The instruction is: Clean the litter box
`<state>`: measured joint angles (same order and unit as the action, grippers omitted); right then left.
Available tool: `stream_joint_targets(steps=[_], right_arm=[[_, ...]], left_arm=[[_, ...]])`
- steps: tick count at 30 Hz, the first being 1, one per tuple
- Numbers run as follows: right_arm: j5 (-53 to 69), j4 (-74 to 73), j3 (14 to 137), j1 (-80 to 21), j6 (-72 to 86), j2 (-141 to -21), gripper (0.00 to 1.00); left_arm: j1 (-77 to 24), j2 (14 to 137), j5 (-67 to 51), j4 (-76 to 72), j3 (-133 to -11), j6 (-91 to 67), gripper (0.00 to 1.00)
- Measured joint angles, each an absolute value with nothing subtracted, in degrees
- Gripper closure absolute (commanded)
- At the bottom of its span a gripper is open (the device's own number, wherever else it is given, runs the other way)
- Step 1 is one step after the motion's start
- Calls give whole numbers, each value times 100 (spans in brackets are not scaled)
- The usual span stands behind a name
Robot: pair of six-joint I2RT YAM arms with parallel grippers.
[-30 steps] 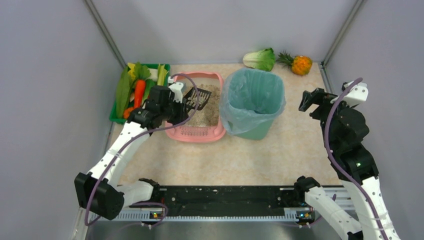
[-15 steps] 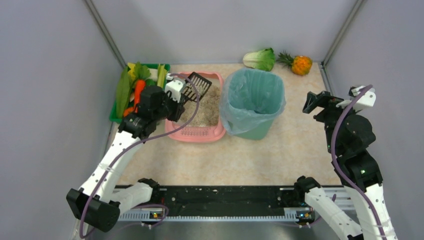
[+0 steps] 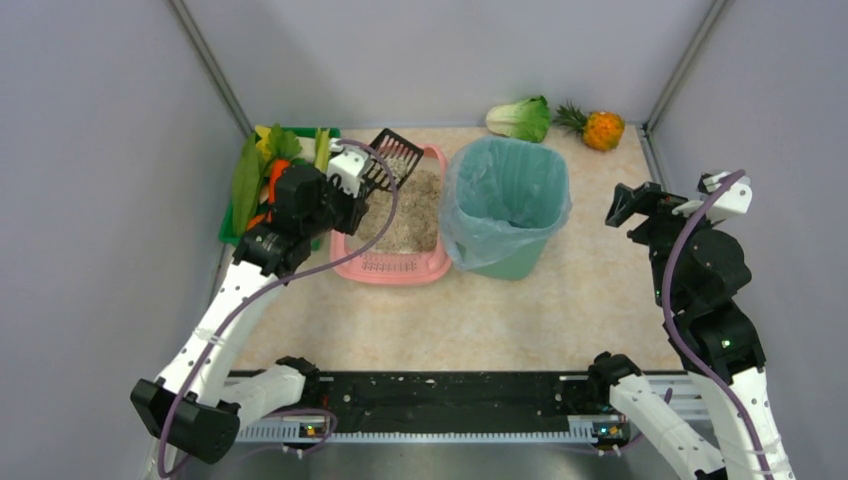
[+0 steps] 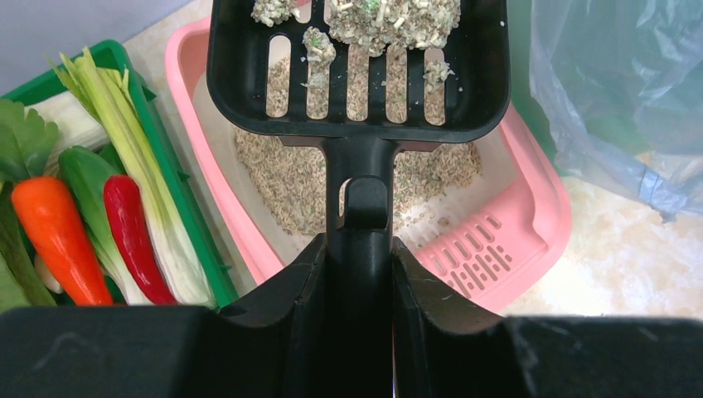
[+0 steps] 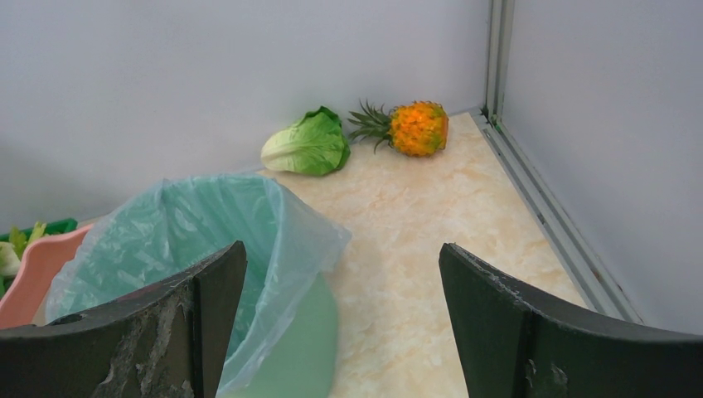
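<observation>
My left jaws are clamped on the handle of the black scoop [image 4: 358, 133], which carries litter clumps. Just beyond and below it, the pink litter box [image 4: 539, 224] sits on the table [image 5: 431, 215]. My right jaws stand wide apart, with the teal bin [image 5: 166, 240] ahead-left.

No text, label, brand, number or sign can be read in any view. The litter box [image 3: 395, 266], the scoop [image 4: 356, 124], the bin [image 3: 505, 195] and the crate [image 4: 170, 186] show plain surfaces with no legible marks.
</observation>
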<state>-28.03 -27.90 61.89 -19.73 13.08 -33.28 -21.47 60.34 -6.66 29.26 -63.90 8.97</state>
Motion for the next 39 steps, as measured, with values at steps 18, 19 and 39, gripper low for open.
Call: stream_joint_targets(steps=[18,19,39], right_arm=[[-2932,-2794,6191,-1973,1304,-3326,13],[-2934,-2794,6189,-1973,1302,-3326,13],[-3236,-3098,6193,-1973,1111,-3063,13]], left_arm=[[-3028,7518,-797,4217,-9161,1138,100],[-3129,7618,-784,4268,-9284,1177,100],[-4853,9452,950,4709,-10525,2582,100]])
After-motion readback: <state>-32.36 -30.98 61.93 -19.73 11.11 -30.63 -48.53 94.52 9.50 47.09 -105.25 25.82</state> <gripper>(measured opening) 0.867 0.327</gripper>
